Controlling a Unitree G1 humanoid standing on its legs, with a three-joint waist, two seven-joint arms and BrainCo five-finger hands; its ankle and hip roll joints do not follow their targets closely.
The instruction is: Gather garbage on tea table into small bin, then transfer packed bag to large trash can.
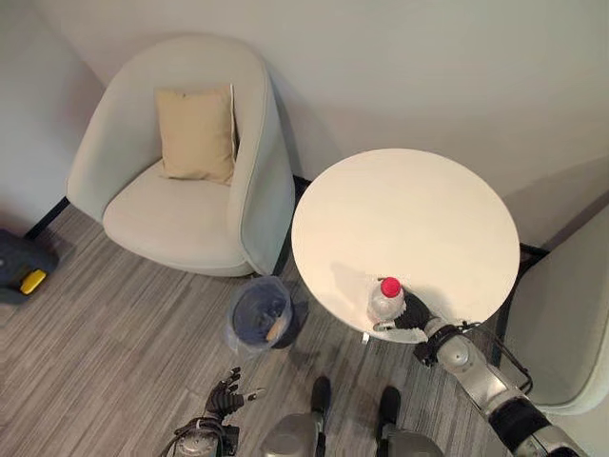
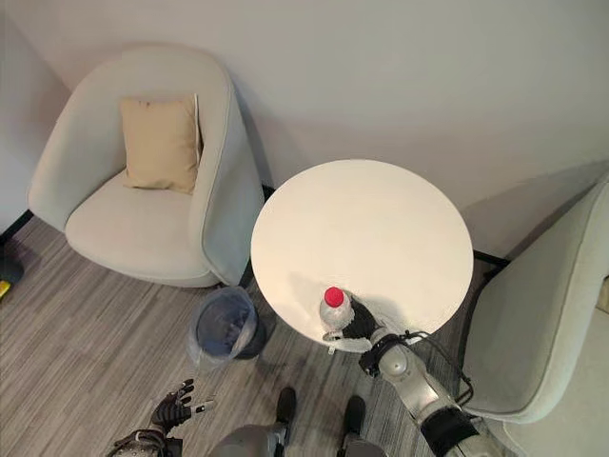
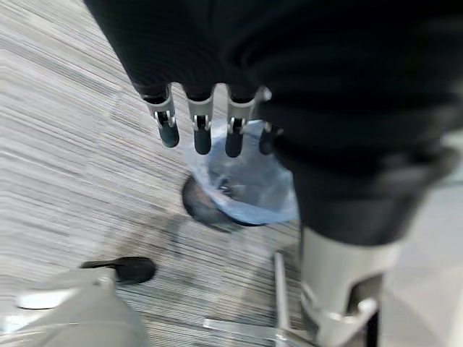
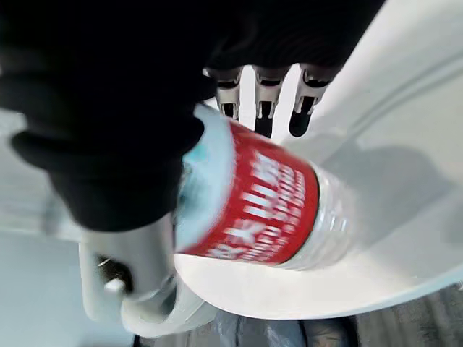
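Low in the left eye view, nearest the camera, the left hand [image 1: 225, 397] is seen above the striped wood-look floor [image 1: 114, 324], fingers spread and relaxed, nothing held. At the near rim of the round white tea table [image 1: 419, 214] the right hand [image 1: 411, 322] is pressed against an upright clear bottle [image 1: 385, 301] with a red cap; thumb and fingers are spread around its lower body. A small bin [image 1: 260, 311] lined with a pale bag is noted on the floor between the table and a light armchair [image 1: 181, 171], close to both. A tan cushion [image 1: 197, 132] is propped against the chair back. Part of a second pale chair [image 1: 561, 314] is recorded at the right.

Right eye view: same layout; the bottle stands at the table's near edge, well apart from the bin.

Left wrist view: fingers [image 3: 202, 134] are held nearly straight and parted, empty, with the bin's bag visible beyond them on the floor.

Right wrist view: the bottle, bearing a red label, is between thumb and spread fingers [image 4: 264, 116], its base over the table top near the rim.
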